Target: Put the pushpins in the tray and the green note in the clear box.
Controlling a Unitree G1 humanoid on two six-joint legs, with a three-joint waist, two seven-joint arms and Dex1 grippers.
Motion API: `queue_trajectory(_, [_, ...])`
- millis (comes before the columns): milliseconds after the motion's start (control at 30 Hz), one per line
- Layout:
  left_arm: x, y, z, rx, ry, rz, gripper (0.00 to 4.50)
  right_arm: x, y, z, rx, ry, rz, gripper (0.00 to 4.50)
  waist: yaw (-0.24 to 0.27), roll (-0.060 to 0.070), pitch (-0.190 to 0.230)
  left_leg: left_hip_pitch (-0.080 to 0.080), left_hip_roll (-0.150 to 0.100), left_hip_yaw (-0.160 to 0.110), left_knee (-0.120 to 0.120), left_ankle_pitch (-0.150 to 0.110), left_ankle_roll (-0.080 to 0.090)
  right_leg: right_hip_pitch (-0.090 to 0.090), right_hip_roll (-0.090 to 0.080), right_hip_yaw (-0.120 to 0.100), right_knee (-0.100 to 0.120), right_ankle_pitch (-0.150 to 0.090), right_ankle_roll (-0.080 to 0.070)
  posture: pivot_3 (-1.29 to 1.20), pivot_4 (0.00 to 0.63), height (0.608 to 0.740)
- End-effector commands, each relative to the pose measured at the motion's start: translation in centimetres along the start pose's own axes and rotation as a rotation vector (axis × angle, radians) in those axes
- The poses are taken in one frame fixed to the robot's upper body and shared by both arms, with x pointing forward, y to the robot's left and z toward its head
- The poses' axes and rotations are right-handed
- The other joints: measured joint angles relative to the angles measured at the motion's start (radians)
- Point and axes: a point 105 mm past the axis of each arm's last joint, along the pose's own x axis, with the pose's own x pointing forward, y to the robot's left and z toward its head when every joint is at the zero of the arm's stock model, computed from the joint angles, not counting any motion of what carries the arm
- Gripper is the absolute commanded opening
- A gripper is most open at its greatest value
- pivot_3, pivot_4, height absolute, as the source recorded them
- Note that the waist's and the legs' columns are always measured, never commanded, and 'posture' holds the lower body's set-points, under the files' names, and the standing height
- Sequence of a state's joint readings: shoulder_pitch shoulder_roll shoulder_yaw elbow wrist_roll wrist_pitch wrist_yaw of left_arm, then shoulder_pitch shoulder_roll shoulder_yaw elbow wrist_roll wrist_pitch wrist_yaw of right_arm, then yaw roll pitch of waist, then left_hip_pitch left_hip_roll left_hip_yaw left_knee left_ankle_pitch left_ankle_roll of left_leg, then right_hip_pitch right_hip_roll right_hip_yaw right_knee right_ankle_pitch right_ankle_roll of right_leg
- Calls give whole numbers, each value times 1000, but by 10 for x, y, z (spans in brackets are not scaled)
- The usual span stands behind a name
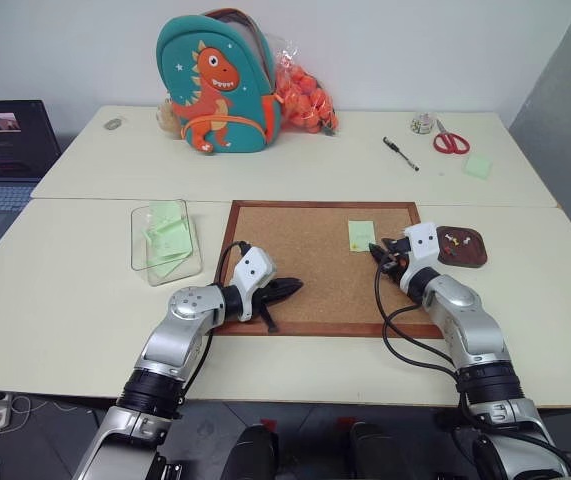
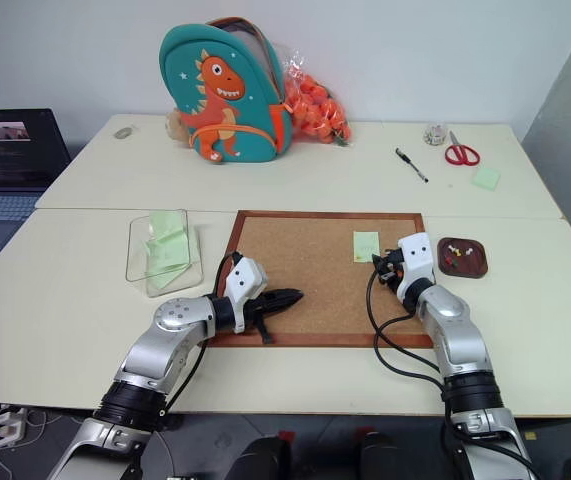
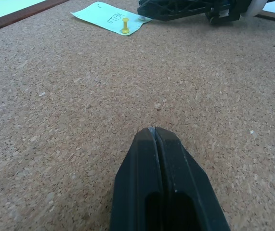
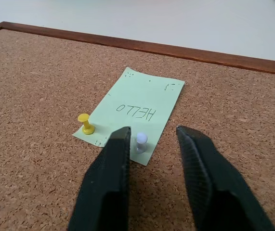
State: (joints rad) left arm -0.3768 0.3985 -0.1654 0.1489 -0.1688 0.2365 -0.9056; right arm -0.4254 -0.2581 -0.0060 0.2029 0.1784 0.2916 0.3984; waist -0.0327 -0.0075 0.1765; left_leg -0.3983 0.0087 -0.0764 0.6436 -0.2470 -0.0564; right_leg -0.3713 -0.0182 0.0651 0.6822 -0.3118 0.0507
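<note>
The pale desk (image 1: 85, 290) carries a cork board (image 1: 305, 250) with a brown frame, lying flat in front of the robot. At the far side of the desk stand a teal dinosaur backpack (image 1: 220, 85) and a bag of orange balls (image 1: 305, 98), with a laptop (image 1: 5, 150) off to the left and red scissors (image 1: 451, 141) and a pen (image 1: 401, 153) to the right. The clear box (image 1: 165, 240) sits on the desk just left of the board, with pale green slips inside it. The left pincer (image 1: 290, 289) rests low over the board's near left part, its two black fingers pressed together and empty. The right pincer (image 4: 151, 139) hovers at the near edge of the green note (image 4: 137, 110), its fingers a little apart either side of a white pushpin (image 4: 141, 140) without touching it that I can tell. The small brown tray (image 1: 462, 247) lies on the desk just right of the board, with a few pushpins in it. The note lies on the board's far right part, marked "HELLO", held by the white pin and a yellow pushpin (image 4: 85, 122) at its near corners.
</note>
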Motion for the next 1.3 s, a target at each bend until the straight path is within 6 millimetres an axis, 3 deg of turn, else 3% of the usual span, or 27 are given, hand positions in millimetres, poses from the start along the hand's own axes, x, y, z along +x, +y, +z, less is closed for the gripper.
queue_trajectory(33, [3,-12,-17,-34,59,-40,0,2,1,15,-17,-52,13,490,0,0,0,0,0,0,0,0,0,0,0,0,0,0,0,0,150,740])
queue_trajectory(100, [3,-12,-18,-34,59,-40,0,2,1,15,-16,-50,15,26,0,0,0,0,0,0,0,0,0,0,0,0,0,0,0,0,150,740])
queue_trajectory(133, [3,-12,-18,-34,59,-40,0,2,1,14,-16,-49,16,10,0,0,0,0,0,0,0,0,0,0,0,0,0,0,0,0,150,740])
queue_trajectory(367, [3,-12,-18,-35,61,-39,0,2,0,18,-12,-64,10,10,0,0,0,0,0,0,0,0,0,0,0,0,0,0,0,0,150,740])
queue_trajectory(767, [2,-13,-19,-37,66,-41,0,-3,-3,41,-4,-181,-17,10,0,0,0,0,0,0,0,0,0,0,0,0,0,0,0,0,150,740])
queue_trajectory(1100, [3,-13,-21,-38,74,-44,0,-6,-3,51,86,-231,-34,10,0,0,0,0,0,0,0,0,0,-1,0,0,0,0,0,0,150,740])
queue_trajectory(1300, [4,-13,-21,-37,75,-45,0,-13,3,59,-6,-265,-24,10,0,0,0,0,0,0,0,0,0,0,0,0,0,0,0,0,150,740])
